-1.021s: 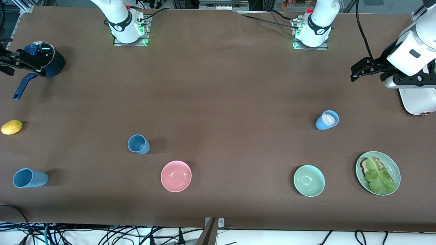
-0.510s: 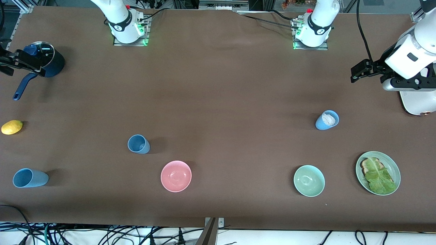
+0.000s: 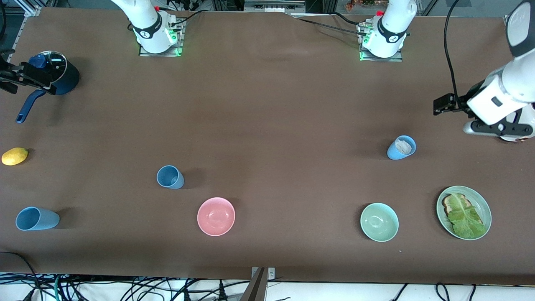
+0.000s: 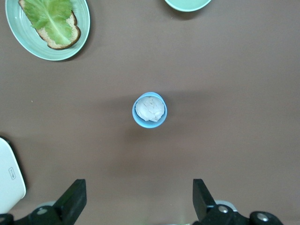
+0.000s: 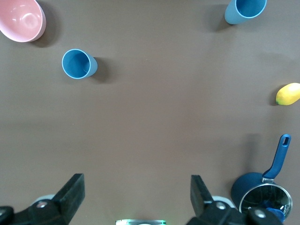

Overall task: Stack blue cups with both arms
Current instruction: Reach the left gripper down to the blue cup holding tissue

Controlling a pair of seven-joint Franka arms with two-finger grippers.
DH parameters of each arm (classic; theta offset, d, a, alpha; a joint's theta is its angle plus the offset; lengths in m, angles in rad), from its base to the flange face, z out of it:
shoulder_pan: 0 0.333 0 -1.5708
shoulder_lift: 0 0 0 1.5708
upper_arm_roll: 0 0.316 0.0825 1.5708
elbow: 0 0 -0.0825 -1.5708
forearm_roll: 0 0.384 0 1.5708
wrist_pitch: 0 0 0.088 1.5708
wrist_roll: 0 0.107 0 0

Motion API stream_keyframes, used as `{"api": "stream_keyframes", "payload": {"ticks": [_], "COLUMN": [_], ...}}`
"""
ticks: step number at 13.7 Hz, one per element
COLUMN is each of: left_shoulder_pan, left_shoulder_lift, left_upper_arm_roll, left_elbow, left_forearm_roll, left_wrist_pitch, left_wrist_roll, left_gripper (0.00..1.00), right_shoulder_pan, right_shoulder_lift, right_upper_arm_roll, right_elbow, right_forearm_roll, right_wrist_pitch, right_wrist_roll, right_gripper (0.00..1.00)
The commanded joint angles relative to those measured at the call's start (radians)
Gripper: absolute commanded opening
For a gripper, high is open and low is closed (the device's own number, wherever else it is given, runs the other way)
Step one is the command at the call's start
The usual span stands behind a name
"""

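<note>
Three blue cups are on the brown table. One cup (image 3: 170, 177) (image 5: 79, 63) stands near the pink bowl. Another (image 3: 36, 218) (image 5: 245, 11) is at the right arm's end, nearest the front camera. The third (image 3: 401, 147) (image 4: 150, 109) has something white inside and sits toward the left arm's end. My left gripper (image 3: 445, 104) (image 4: 139, 192) hangs open and empty above the table, beside that third cup and apart from it. My right gripper (image 3: 25, 77) (image 5: 137, 187) is open and empty over the table by the saucepan.
A pink bowl (image 3: 216, 216) and a mint-green bowl (image 3: 379, 222) sit toward the front camera. A green plate (image 3: 480, 198) holds toast and lettuce. A dark-blue saucepan (image 3: 69, 81) with a glass lid and a lemon (image 3: 14, 156) lie at the right arm's end.
The left arm has swung its gripper lower over the table, closer to the cup with the white filling. The right arm has barely moved. Both grippers stay open.
</note>
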Motion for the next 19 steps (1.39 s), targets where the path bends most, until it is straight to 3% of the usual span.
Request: {"api": "stream_keyframes", "payload": {"ticks": [1, 7, 14, 16, 18, 19], "left_shoulder_pan": [0.042, 0.060, 0.086, 0.091, 0.088, 0.076], "left_shoulder_lift": [0.033, 0.056, 0.174, 0.199, 0.217, 0.220], "left_upper_arm_roll": [-0.003, -0.004, -0.004, -0.006, -0.010, -0.012], "left_elbow": [-0.065, -0.375, -0.505, -0.515, -0.508, -0.504], "left_forearm_roll": [0.018, 0.056, 0.098, 0.098, 0.097, 0.095], "left_wrist_pitch": [0.092, 0.460, 0.755, 0.794, 0.795, 0.791], "left_wrist_roll": [0.071, 0.097, 0.099, 0.097, 0.093, 0.077], "left_gripper": [1.00, 1.00, 0.98, 0.81, 0.42, 0.28], "right_shoulder_pan": [-0.004, -0.005, -0.005, -0.004, -0.004, -0.004], "right_shoulder_lift": [-0.004, -0.005, -0.005, -0.004, -0.004, -0.004], "right_upper_arm_roll": [-0.001, -0.001, -0.001, -0.001, -0.001, -0.001], "right_elbow": [0.001, 0.001, 0.001, 0.001, 0.001, 0.001], "right_forearm_roll": [0.014, 0.014, 0.014, 0.014, 0.014, 0.014], "right_wrist_pitch": [0.004, 0.004, 0.004, 0.004, 0.004, 0.005], "right_wrist_roll": [0.014, 0.014, 0.014, 0.014, 0.014, 0.015], "right_gripper": [1.00, 1.00, 1.00, 1.00, 1.00, 1.00]}}
